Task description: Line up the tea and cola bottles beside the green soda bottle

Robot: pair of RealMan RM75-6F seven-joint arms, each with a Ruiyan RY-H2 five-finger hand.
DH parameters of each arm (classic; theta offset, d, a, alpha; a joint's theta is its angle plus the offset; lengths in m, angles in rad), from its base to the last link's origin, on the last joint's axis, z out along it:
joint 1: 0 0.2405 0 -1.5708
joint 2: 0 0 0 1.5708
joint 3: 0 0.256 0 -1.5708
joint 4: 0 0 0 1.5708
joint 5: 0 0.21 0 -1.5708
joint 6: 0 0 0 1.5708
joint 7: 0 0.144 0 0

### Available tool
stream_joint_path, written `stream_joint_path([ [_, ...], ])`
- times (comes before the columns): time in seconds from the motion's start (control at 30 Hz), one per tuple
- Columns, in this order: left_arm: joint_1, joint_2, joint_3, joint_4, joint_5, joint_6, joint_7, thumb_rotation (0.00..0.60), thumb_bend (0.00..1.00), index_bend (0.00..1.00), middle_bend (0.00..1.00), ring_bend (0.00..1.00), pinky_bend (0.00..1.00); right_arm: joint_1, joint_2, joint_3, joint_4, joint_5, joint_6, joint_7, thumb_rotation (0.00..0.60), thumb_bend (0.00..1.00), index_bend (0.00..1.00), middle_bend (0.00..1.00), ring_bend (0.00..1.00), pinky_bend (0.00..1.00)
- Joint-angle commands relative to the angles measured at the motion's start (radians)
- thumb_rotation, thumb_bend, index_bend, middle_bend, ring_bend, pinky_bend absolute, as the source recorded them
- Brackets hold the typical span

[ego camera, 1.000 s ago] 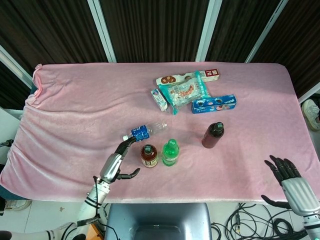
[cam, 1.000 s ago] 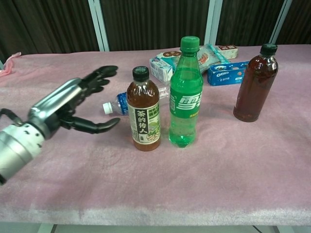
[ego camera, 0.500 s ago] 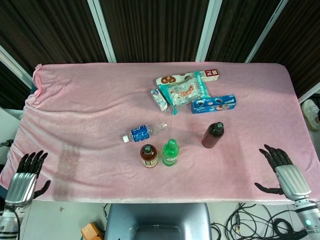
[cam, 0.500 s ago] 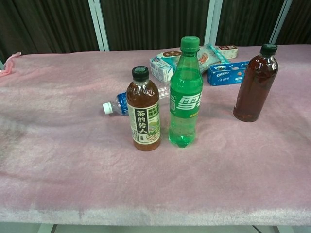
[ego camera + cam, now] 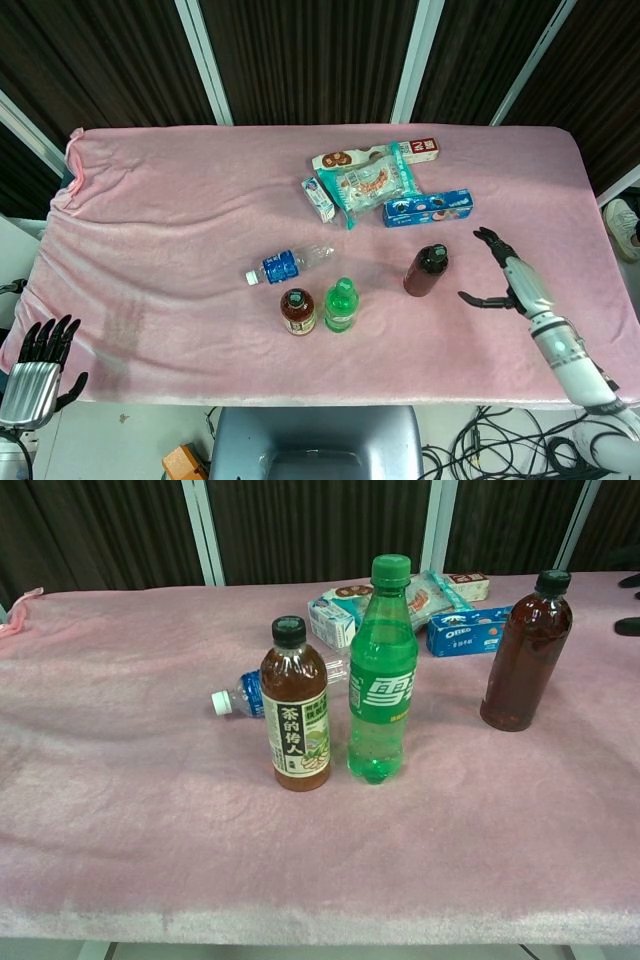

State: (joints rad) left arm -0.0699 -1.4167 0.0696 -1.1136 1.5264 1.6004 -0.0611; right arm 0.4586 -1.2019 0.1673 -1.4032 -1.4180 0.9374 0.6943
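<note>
While the brown tea bottle (image 5: 296, 720) stands just beside the tall green soda bottle (image 5: 381, 670), the right hand (image 5: 505, 273) nears the dark cola bottle (image 5: 426, 269), fingers spread, holding nothing; a sideways knock could topple it.

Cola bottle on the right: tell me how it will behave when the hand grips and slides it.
The cola bottle looks full, so probably heavy. Tall and narrow, it may tip if pushed near the cap. Its smooth, unlabelled sides could be slippery.
</note>
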Motion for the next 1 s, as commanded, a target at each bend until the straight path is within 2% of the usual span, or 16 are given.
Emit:
stream_joint_path([
  [0.03,0.005,-0.002,-0.006,0.006,0.001,-0.003,-0.010,0.600,0.31,0.00,0.04,0.00,0.00,0.106,-0.087,0.029,0.097,0.047,-0.135,0.072,0.600,0.30,0.00,0.00,0.00,0.13],
  [0.3,0.014,0.000,-0.010,0.015,0.011,-0.016,-0.039,0.600,0.31,0.00,0.04,0.00,0.00,0.163,-0.168,0.019,0.175,0.060,-0.216,0.094,0.600,0.30,0.00,0.00,0.00,0.13],
  [0.5,0.018,0.000,-0.015,0.017,0.020,-0.020,-0.049,0.600,0.31,0.00,0.04,0.00,0.00,0.172,-0.214,0.006,0.219,0.060,-0.224,0.102,0.600,0.30,0.03,0.03,0.01,0.15],
  [0.57,0.019,0.001,-0.016,0.017,0.021,-0.024,-0.049,0.600,0.31,0.00,0.04,0.00,0.00,0.174,-0.228,0.009,0.232,0.070,-0.224,0.095,0.600,0.30,0.14,0.11,0.06,0.20],
  [0.63,0.018,0.000,-0.018,0.017,0.023,-0.029,-0.048,0.600,0.31,0.00,0.04,0.00,0.00,0.174,-0.244,0.016,0.243,0.083,-0.212,0.077,0.600,0.30,0.33,0.22,0.19,0.30],
  [0.77,0.018,0.000,-0.018,0.014,0.026,-0.038,-0.047,0.600,0.31,0.00,0.04,0.00,0.00,0.171,-0.276,0.035,0.253,0.121,-0.176,0.010,0.600,0.30,0.61,0.40,0.39,0.47],
  [0.9,0.019,0.001,-0.020,0.012,0.028,-0.045,-0.047,0.600,0.31,0.00,0.04,0.00,0.00,0.159,-0.300,0.052,0.251,0.151,-0.132,-0.045,0.600,0.32,0.80,0.53,0.52,0.56],
  [1.0,0.020,0.002,-0.023,0.011,0.028,-0.050,-0.048,0.600,0.31,0.00,0.04,0.00,0.00,0.147,-0.306,0.056,0.243,0.146,-0.089,-0.065,0.600,0.33,0.87,0.58,0.57,0.59],
])
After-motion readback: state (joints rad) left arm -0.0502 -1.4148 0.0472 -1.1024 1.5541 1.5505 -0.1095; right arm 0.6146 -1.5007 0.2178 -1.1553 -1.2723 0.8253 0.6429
